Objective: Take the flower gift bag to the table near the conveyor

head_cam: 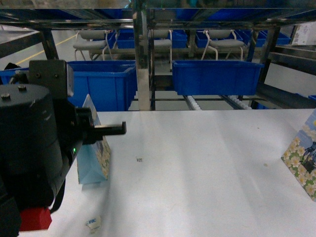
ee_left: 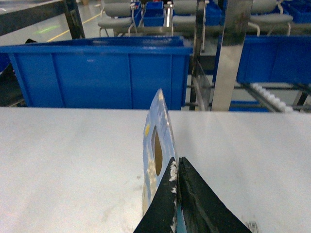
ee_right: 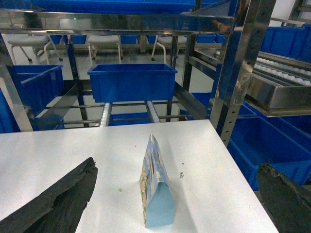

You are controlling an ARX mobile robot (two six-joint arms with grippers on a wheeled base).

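A flower gift bag point(head_cam: 95, 163) with daisy print and light-blue sides stands at the left of the white table point(head_cam: 197, 173). My left gripper point(ee_left: 178, 162) is shut on its upper edge beside the handle hole point(ee_left: 157, 156). The bag's base looks to rest on the tabletop. A second daisy-printed bag point(ee_right: 156, 187) stands near the table's right edge point(head_cam: 302, 163), beyond the widely spread fingers of my open right gripper point(ee_right: 177, 166), which touch nothing. The conveyor point(head_cam: 193, 102), with its white rollers, runs along the table's far side.
Blue bins point(head_cam: 216, 77) point(head_cam: 104, 83) sit on the conveyor rack behind the table. A steel post point(head_cam: 143, 74) stands between them. A small white label point(head_cam: 93, 222) lies near the front left. More blue bins point(ee_right: 272, 145) are beyond the right edge.
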